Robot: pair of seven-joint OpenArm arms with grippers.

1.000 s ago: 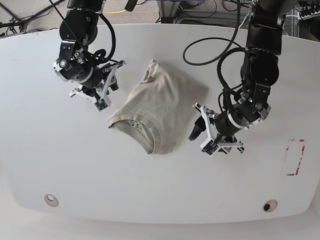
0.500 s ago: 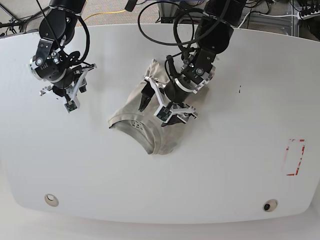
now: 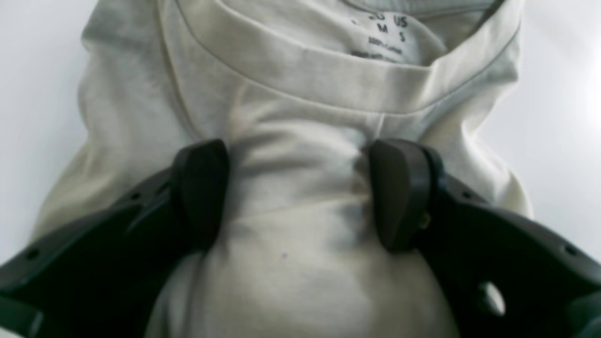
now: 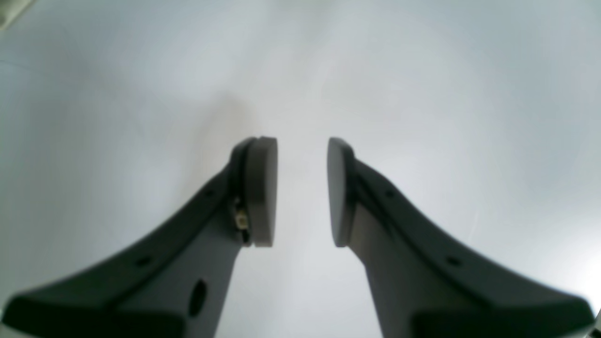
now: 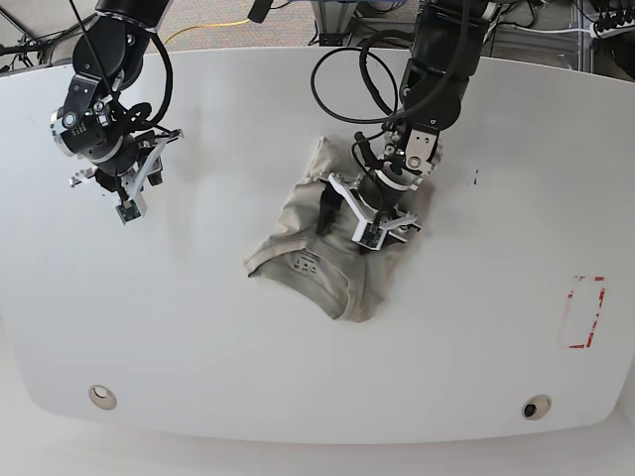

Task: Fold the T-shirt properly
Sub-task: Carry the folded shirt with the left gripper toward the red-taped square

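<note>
From the left wrist camera, the left gripper (image 3: 300,195) stood spread wide, one finger either side of a raised hump in the T-shirt (image 3: 300,117), both fingers pressed down on the cloth but nothing pinched between them; the collar with its printed label (image 3: 382,40) lay straight ahead of the fingertips, so the shirt's length ran directly away from the tool. From the right wrist camera, the right gripper (image 4: 300,192) hung over the bare white table (image 4: 422,94), its fingers slightly apart with nothing between them and no cloth near. From the base camera, the T-shirt (image 5: 298,220) lay bunched near the middle of the table (image 5: 198,347), its long axis slanting from the far end down to the collar nearer the front edge; the left gripper (image 5: 362,211) sat on it, while the right gripper (image 5: 129,193) waited well apart, so the left arm was plainly the nearer one for any pull or fold.
</note>
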